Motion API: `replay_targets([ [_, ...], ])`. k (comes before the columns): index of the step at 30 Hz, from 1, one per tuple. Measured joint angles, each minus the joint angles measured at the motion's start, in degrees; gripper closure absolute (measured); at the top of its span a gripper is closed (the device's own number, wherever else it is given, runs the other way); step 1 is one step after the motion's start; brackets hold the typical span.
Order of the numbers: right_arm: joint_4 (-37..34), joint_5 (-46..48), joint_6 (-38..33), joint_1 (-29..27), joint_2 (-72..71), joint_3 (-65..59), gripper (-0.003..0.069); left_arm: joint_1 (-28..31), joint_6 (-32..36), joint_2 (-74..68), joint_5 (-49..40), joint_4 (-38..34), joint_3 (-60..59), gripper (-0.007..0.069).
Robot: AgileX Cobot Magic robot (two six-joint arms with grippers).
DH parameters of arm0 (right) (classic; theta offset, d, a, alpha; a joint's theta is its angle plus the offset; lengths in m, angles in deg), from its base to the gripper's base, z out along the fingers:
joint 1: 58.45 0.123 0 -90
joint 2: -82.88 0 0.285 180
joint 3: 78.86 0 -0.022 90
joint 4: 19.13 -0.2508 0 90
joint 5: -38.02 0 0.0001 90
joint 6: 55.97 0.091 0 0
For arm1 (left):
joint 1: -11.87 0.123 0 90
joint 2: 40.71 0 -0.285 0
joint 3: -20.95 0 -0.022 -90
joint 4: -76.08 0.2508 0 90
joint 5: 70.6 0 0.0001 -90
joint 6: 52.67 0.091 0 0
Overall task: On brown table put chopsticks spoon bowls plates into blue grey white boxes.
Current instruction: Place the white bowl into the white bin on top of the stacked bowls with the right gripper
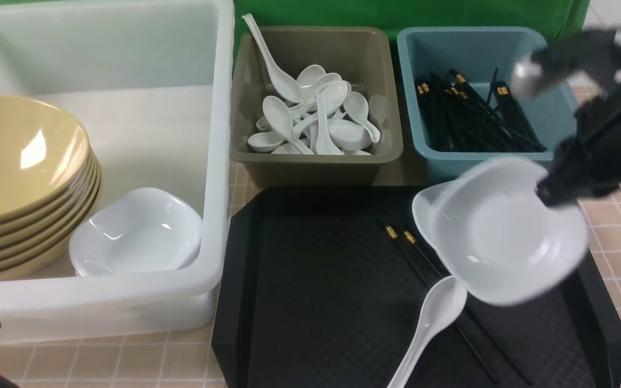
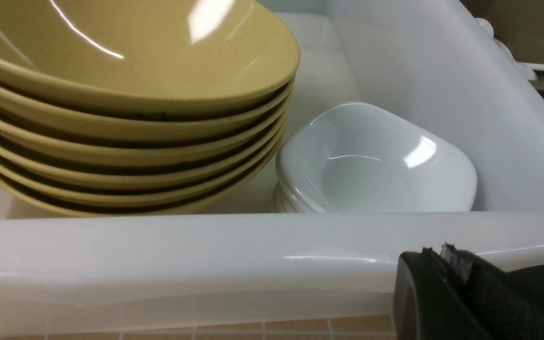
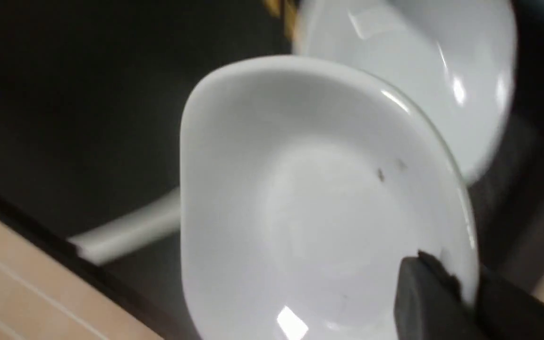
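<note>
The right fingers (image 3: pixel 423 302) pinch the rim of a small white plate (image 1: pixel 504 237), holding it tilted over the black tray (image 1: pixel 316 280). On that tray lie a second plate (image 1: pixel 422 207), a white soup spoon (image 1: pixel 429 323) and black chopsticks (image 1: pixel 409 237). The left fingers (image 2: pixel 442 283) are pressed together and empty, just outside the white tub (image 2: pixel 206 255), which holds stacked yellow bowls (image 1: pixel 19 161) and more plates (image 1: pixel 138 231).

No readable text, labels, brands, numbers or signs showed in any view
</note>
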Motion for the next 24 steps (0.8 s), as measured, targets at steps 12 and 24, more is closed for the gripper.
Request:
replay_targets([
  [12,-54.7,-38.1,-39.5,21.4,12.9,4.0,0.0579,0.0,0.0,0.0,0.1,0.0,-0.1,0.0633],
  [24,-63.2,-46.9,-59.3,29.0,36.3,14.9,0.0531,0.0,0.0,0.0,0.0,0.0,-0.1,0.0633],
])
